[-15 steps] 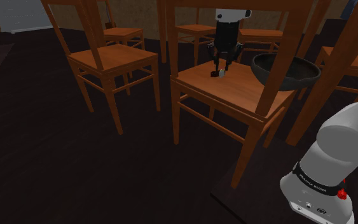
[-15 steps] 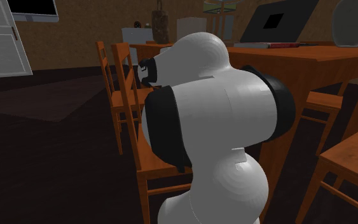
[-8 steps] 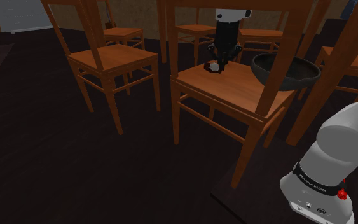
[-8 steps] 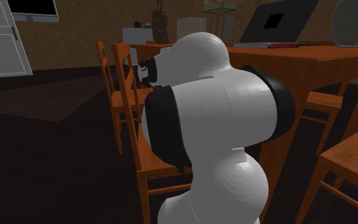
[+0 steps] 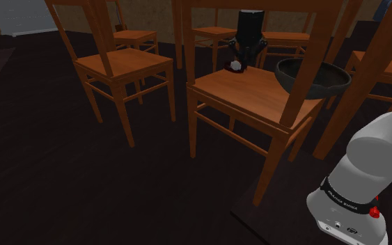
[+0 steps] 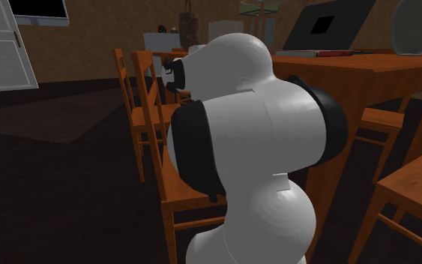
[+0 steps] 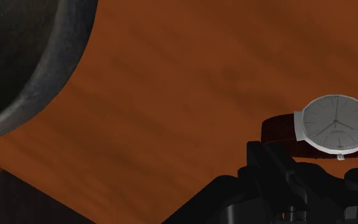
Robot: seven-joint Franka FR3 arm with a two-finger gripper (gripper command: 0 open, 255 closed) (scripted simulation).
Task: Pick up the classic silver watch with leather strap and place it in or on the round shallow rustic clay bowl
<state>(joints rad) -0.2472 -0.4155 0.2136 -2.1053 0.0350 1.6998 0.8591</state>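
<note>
The gripper (image 5: 240, 60) is pinching the silver watch (image 5: 235, 67) by its dark reddish-brown leather strap and is holding it just above the wooden chair seat (image 5: 257, 94), apart from the wood. In the wrist view the watch (image 7: 336, 124) is showing its pale dial beside the black fingers (image 7: 269, 167). The dark grey round bowl (image 5: 335, 80) is sitting on the same seat, near the watch, towards the shoulder view's right.
</note>
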